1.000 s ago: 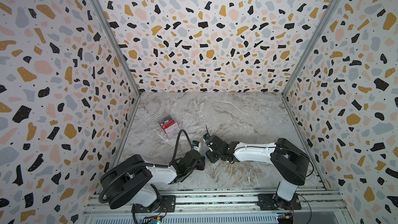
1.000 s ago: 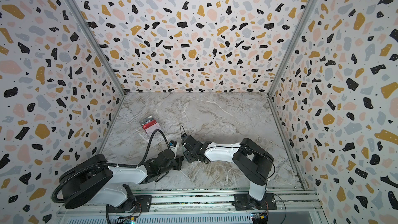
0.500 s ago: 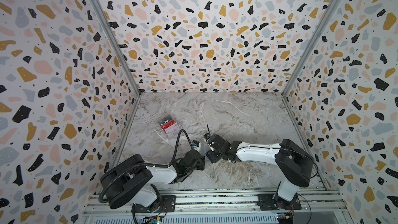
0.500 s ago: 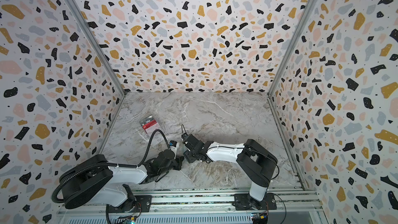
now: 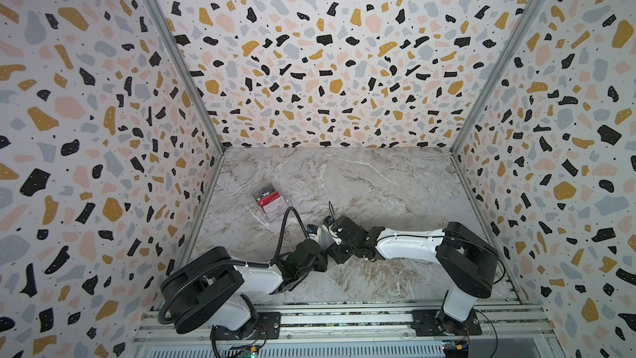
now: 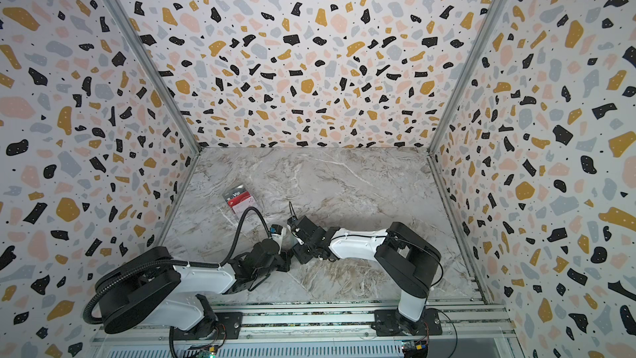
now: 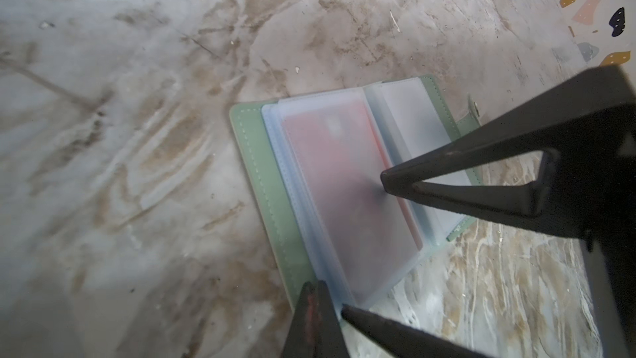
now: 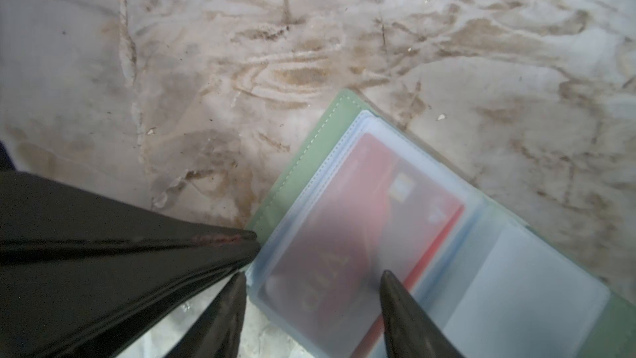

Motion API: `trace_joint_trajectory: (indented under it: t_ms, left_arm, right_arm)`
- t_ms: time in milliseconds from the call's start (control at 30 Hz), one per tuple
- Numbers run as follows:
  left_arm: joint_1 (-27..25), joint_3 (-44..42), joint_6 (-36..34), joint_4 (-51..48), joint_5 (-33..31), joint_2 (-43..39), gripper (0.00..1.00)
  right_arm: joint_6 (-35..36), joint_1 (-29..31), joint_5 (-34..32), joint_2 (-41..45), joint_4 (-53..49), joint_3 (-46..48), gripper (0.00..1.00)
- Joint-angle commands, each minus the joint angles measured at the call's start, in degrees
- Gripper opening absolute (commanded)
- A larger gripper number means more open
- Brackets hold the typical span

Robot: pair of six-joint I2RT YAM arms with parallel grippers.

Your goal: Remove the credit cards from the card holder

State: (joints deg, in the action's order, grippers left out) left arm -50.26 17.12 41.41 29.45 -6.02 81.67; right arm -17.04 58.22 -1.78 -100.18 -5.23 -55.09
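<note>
Pressure from the closed left end effector (image 7: 330,299) seemingly steadies the card holder (image 8: 296,167) so the parted, empty right end effector (image 8: 313,277) can free its red credit card (image 8: 361,208).

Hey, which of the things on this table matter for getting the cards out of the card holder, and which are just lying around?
For the job:
- card holder, lying open
- red card inside its clear sleeve
- Vip cards, already out, farther back

Just lying about:
- clear box at those loose cards
</note>
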Motion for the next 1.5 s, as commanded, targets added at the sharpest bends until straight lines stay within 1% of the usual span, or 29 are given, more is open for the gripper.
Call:
trace_joint_trajectory:
  t_ms: [0,33,67,267,333,367,467,633,767,867,1000,1067,1133,1200,1300,1467]
  left_arm:
    - [0.51,-1.30,0.33,-2.02,-1.45,0.51,0.00]
    - [0.49,-1.31,0.27,-2.03,-1.51,0.43,0.00]
    - [0.51,-1.39,0.30,-2.03,-1.51,0.50,0.00]
    - [0.60,-1.40,0.26,-2.12,-1.62,0.51,0.00]
    - [0.60,-1.39,0.33,-2.12,-1.56,0.47,0.00]
    - [0.60,-1.47,0.34,-2.12,-1.62,0.50,0.00]
    - [0.60,-1.57,0.39,-2.03,-1.59,0.44,0.00]
    - [0.56,-1.83,0.69,-1.42,-1.45,0.43,0.00]
    - [0.56,-2.01,0.70,-1.33,-1.45,0.27,0.00]
    - [0.60,-2.10,0.74,-1.28,-1.44,0.24,0.00]
    - [0.60,-2.23,0.82,-1.15,-1.40,0.03,0.00]
    - [0.54,-2.28,0.93,-1.24,-1.37,-0.10,0.00]
    - [0.60,-2.53,1.03,-1.24,-1.49,-0.41,0.00]
    - [0.56,-2.72,1.11,-1.37,-1.62,-0.64,0.00]
    - [0.59,-2.89,1.09,-1.42,-1.78,-1.02,0.00]
    - [0.52,-2.63,0.99,-1.42,-1.73,-0.83,0.00]
  right_arm:
    - [-1.15,0.35,-3.05,-1.93,-2.64,0.04,0.55]
    - [-1.69,0.44,-4.21,-2.00,-3.12,0.05,0.51]
    - [-2.01,0.41,-4.68,-1.79,-3.25,0.19,0.49]
    - [-2.60,0.46,-8.59,-1.06,-5.13,-0.12,0.44]
    - [-2.23,0.41,-8.79,-0.50,-5.28,-0.10,0.44]
    - [-1.76,0.49,-8.21,-0.05,-5.03,0.23,0.45]
    - [0.07,0.54,-3.80,2.39,-1.69,1.82,0.53]
    - [0.10,0.58,0.05,3.54,1.60,2.54,0.55]
    - [0.08,0.97,0.25,1.74,1.52,1.92,0.58]
    - [0.15,1.59,-0.27,0.66,1.32,1.59,0.65]
    - [-0.19,2.02,-2.81,-0.82,0.19,0.92,0.66]
    - [-0.67,2.36,-5.77,-2.02,-1.70,0.10,0.65]
    - [-1.44,2.52,-7.90,-2.77,-2.51,-0.08,0.60]
    - [-1.88,2.59,-7.99,-2.44,-2.06,0.56,0.54]
    - [-2.25,2.56,-7.77,-1.68,-1.62,1.08,0.48]
    - [-2.40,2.45,-7.09,-0.47,-0.92,1.54,0.43]
